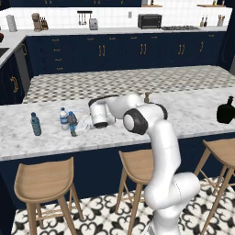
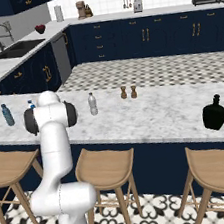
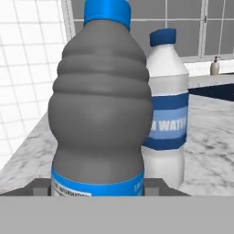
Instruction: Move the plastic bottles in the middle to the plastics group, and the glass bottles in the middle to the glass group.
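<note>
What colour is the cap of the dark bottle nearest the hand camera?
Blue cap, best in the hand view.

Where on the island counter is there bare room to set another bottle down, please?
Free: the marble between the clear greyish bottle and the squat black bottle, in front of the two shakers. Crowded: the left end, where the gripper holds the dark bottle beside the dark-blue-capped bottle.

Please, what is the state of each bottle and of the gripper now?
Dark grey plastic bottle with blue cap: upright, gripped.
Gripper: shut on that bottle.
Clear plastic bottle with blue label: upright, free.
Slim teal plastic bottle: upright, free.
Slim greyish clear bottle: upright, free.
Squat glossy black bottle: upright, free.
</note>
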You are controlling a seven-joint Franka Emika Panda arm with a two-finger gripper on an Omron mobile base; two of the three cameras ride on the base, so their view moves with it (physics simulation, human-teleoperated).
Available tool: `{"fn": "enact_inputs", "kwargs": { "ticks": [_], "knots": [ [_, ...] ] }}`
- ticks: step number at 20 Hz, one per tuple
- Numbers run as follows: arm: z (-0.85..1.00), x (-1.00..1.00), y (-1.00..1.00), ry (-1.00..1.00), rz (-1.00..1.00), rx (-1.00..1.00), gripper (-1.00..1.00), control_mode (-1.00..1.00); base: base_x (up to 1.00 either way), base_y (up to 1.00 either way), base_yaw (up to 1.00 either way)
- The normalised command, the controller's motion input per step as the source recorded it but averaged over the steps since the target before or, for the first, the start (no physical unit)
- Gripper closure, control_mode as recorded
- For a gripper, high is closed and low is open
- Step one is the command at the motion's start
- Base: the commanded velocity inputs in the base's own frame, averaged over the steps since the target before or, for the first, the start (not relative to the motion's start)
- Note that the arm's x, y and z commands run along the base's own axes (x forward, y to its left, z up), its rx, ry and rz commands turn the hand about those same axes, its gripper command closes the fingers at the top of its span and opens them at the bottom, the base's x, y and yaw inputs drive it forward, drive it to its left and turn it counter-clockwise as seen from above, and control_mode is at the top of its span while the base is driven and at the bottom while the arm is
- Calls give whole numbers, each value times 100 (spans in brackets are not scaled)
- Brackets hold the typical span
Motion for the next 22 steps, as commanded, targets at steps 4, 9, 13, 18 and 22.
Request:
{"fn": "enact_inputs", "kwargs": {
  "ticks": [4, 9, 13, 18, 22],
  "knots": [
    [-18, 25, 20, -1, 5, 0, 100, -100, 0, 0, 0],
    [-36, 1, 1, 0, 4, 0, 100, -100, 0, 0, 0],
    [-45, 0, -8, 0, 2, 2, 100, -100, 0, 0, 0],
    [-46, -9, -20, -2, 2, 3, 100, -100, 0, 0, 0],
    [-49, -23, -35, -17, 4, 5, 100, -100, 0, 0, 0]
  ]
}}
